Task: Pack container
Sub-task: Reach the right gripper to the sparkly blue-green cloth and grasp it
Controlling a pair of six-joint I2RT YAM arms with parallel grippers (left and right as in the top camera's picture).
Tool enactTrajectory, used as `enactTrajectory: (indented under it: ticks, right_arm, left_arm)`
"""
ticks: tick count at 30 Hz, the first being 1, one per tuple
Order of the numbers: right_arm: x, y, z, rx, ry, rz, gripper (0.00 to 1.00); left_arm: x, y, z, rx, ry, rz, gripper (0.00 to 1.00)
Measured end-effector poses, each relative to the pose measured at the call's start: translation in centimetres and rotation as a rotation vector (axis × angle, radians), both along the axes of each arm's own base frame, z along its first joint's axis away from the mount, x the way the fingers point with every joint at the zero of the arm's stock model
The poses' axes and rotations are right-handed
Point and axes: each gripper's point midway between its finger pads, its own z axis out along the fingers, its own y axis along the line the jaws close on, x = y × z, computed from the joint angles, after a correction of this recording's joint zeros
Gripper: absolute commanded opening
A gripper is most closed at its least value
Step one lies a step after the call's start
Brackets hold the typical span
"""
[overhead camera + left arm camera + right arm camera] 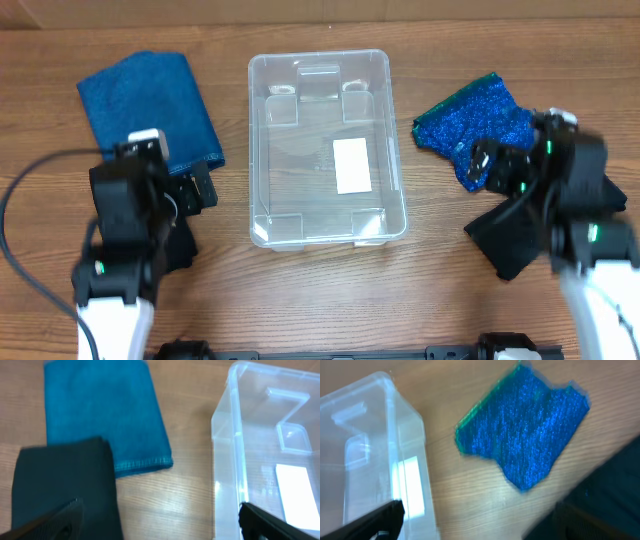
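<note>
Container (251,150) sits empty at table centre, white label (351,165) on its floor. Clear plastic: I judge it light, stiff at the rim, slick on the walls, likely to skid if nudged. Best hold is the thick rim, one wall pinched. My left gripper (159,510) is spread wide and holds nothing, black cloth (65,480) beneath it, blue towel (148,105) at the container's 10 o'clock. My right gripper (479,510) is likewise spread and empty, glittery blue cloth (525,435) at 2 o'clock. Cloths look limp; pinch an edge.
</note>
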Motion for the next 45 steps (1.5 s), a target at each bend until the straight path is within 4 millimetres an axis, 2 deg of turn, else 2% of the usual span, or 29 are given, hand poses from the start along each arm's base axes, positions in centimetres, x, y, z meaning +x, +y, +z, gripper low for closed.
enactTrajectory:
  ticks: [3,5,7,10,12,13,15,17,20,25,30,32,37,38,40,41,42,43,45]
  right_arm:
    - [2.2,-0.2,-0.6,0.038,0.150,0.000,1.00]
    - [4.2,-0.8,-0.9,0.052,0.165,-0.011,1.00]
    - [6.0,-2.3,-1.3,0.058,0.146,-0.052,1.00]
    - [7.3,-5.9,-2.4,0.095,0.148,-0.155,1.00]
    - [7.6,-9.1,-4.5,0.146,0.193,-0.232,1.00]
    - [7.6,-10.5,-6.3,0.178,0.234,-0.266,1.00]
    - [7.4,-12.0,-9.5,0.223,0.314,-0.309,1.00]
    - [7.4,-12.4,-12.5,0.260,0.383,-0.319,1.00]
    - [8.1,-12.0,-15.0,0.297,0.418,-0.297,1.00]
    - [9.0,-11.5,-17.2,0.343,0.429,-0.272,1.00]
    - [9.4,-11.0,-20.8,0.394,0.480,-0.259,1.00]
    - [10.4,-10.8,-20.7,0.420,0.440,-0.238,0.98]
    - [11.5,-10.1,-20.4,0.469,0.397,-0.203,0.54]
    - [11.5,-10.0,-20.5,0.472,0.400,-0.196,0.49]
    - [11.5,-9.9,-20.7,0.480,0.402,-0.197,0.27]
    - [11.6,-9.9,-20.7,0.483,0.400,-0.197,0.21]
    - [11.7,-9.9,-20.7,0.481,0.396,-0.193,0.08]
    - [11.8,-9.9,-20.6,0.485,0.390,-0.190,0.04]
    - [12.0,-9.9,-20.5,0.486,0.380,-0.190,0.04]
  left_arm:
    - [0.8,0.0,0.5,-0.006,0.096,-0.002,1.00]
    - [1.6,-0.1,1.3,-0.009,0.113,-0.005,1.00]
    - [2.6,-0.1,2.5,-0.011,0.094,-0.008,1.00]
    - [2.8,-0.1,3.0,-0.010,0.081,-0.007,1.00]
    - [2.8,-0.1,3.0,-0.010,0.081,-0.007,1.00]
    - [2.8,-0.1,3.0,-0.010,0.080,-0.007,1.00]
    - [2.9,-0.1,3.1,-0.010,0.078,-0.007,1.00]
    - [2.9,-0.1,3.1,-0.010,0.078,-0.007,1.00]
    - [2.9,-0.1,3.1,-0.010,0.078,-0.007,1.00]
    - [2.9,-0.1,3.1,-0.010,0.077,-0.007,1.00]
    - [2.9,-0.1,3.0,-0.011,0.078,-0.007,1.00]
    - [2.9,-0.1,3.0,-0.011,0.079,-0.007,1.00]
    - [2.9,-0.1,2.9,-0.012,0.082,-0.006,1.00]
    - [2.9,-0.1,2.9,-0.012,0.082,-0.006,1.00]
    - [2.9,-0.1,2.9,-0.014,0.085,-0.003,1.00]
    - [2.8,-0.1,2.9,-0.014,0.086,-0.003,1.00]
    - [2.8,-0.1,2.8,-0.015,0.088,-0.003,1.00]
    - [2.8,-0.1,2.8,-0.015,0.088,-0.003,1.00]
    - [2.8,-0.1,2.8,-0.015,0.088,-0.003,1.00]
